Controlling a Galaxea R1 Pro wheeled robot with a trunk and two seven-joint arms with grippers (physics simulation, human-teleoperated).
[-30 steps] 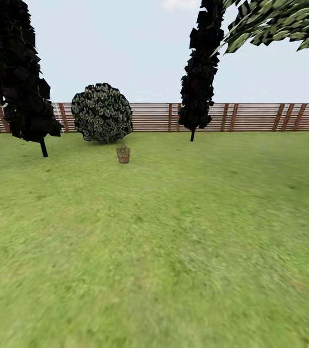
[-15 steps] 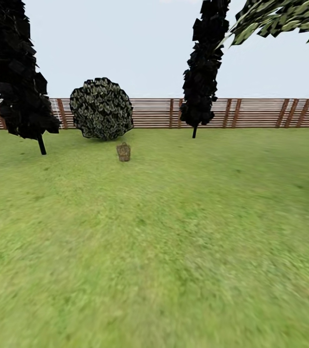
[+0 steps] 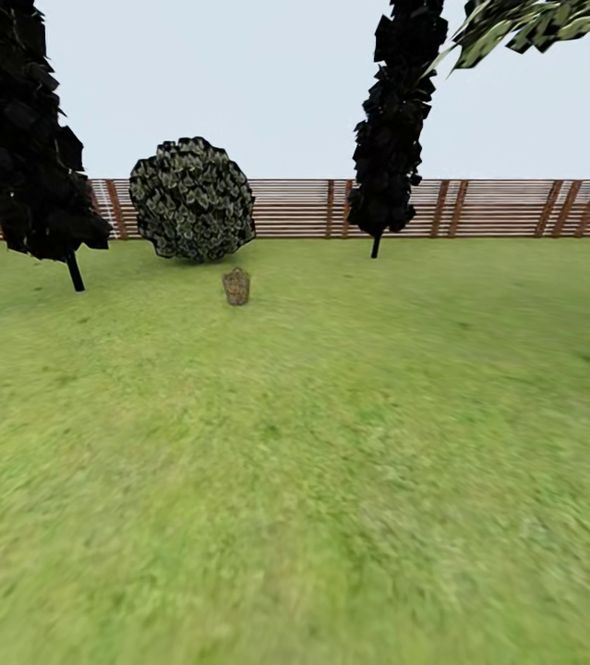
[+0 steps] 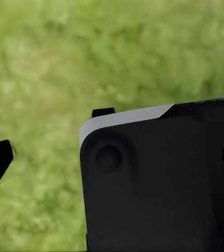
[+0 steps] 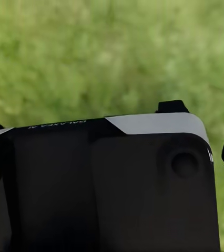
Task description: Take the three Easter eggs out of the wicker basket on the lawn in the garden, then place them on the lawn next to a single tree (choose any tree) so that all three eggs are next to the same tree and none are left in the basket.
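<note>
From the head camera I am looking across the garden: a wide lawn (image 3: 313, 462) runs up to a brown slat fence (image 3: 498, 208) under a pale sky. The wicker basket (image 3: 236, 286) stands upright on the grass well ahead of me, just in front of a round bush (image 3: 193, 199). Dark cone-shaped trees (image 3: 391, 120) rise to either side, and a leafy branch (image 3: 535, 23) hangs in at the upper corner. The basket is too small here for me to tell whether the eggs are in it, and I see no egg lying on the grass. By my reading the task has hardly begun: I have yet to reach the basket, lift out the eggs and set them by one tree.

In the left wrist camera, dark robot housing sits over blurred grass, with black tips at the edges that may belong to the left gripper; I cannot tell how its fingers stand.

The right wrist camera gives much the same: black housing with a pale edge above the lawn, and the right gripper's fingers are likewise unreadable.
</note>
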